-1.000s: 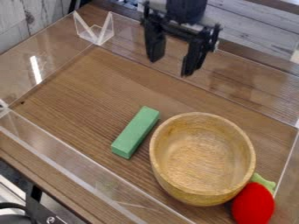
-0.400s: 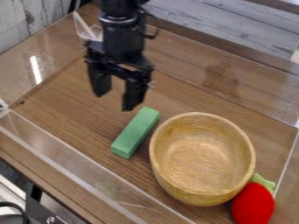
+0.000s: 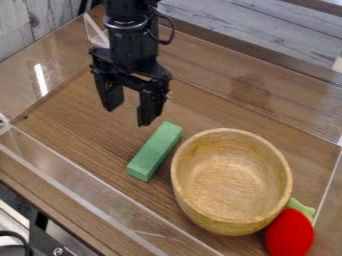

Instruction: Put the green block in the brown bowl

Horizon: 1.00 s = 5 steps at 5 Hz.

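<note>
Both fingers point(image 3: 106, 92) of the gripper point(image 3: 128, 101) are spread wide and empty, pointing straight down, and they hang above the table point(image 3: 80, 150), up and to the left of the bowl point(image 3: 235, 179). Going from the biggest thing, the table is a dark wooden top with clear plastic walls around it. Next is the bowl, round and light tan, standing near the front right. Just left of the bowl, beside its rim, lies the green block point(image 3: 155, 150), flat on the table with its long side running diagonally; the gripper is above and to the left of its far end, not touching it. At the bowl's lower right sits a red toy strawberry point(image 3: 289, 231). To do this step well, I think the gripper should come over the middle of the block, turn so the fingers close across the narrow side, and go down without pushing the block against the bowl. Compared with one second ago, the gripper came from the far side of the bowl to its left and lower; the block and the bowl did not move.
</note>
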Each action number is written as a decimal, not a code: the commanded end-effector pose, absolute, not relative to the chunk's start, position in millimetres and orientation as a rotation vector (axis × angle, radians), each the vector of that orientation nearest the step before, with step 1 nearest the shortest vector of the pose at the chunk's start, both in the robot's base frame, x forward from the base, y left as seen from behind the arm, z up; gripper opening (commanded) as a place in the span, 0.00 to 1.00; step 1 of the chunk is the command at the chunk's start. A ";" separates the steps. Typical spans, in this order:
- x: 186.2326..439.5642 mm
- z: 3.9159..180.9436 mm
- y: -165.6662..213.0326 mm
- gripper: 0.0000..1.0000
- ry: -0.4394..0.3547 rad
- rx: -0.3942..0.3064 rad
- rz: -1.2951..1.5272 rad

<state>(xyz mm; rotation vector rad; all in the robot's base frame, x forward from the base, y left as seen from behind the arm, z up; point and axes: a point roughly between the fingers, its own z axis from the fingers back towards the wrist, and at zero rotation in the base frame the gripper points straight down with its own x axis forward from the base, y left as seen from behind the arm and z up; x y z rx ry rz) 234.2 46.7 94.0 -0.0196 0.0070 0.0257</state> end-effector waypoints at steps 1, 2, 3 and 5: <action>241.9 88.7 51.9 1.00 -0.027 -0.016 0.070; 245.2 74.1 58.5 1.00 -0.035 -0.019 0.115; 242.1 63.6 43.5 1.00 -0.040 -0.021 0.128; 243.7 43.2 27.3 1.00 -0.080 -0.028 0.114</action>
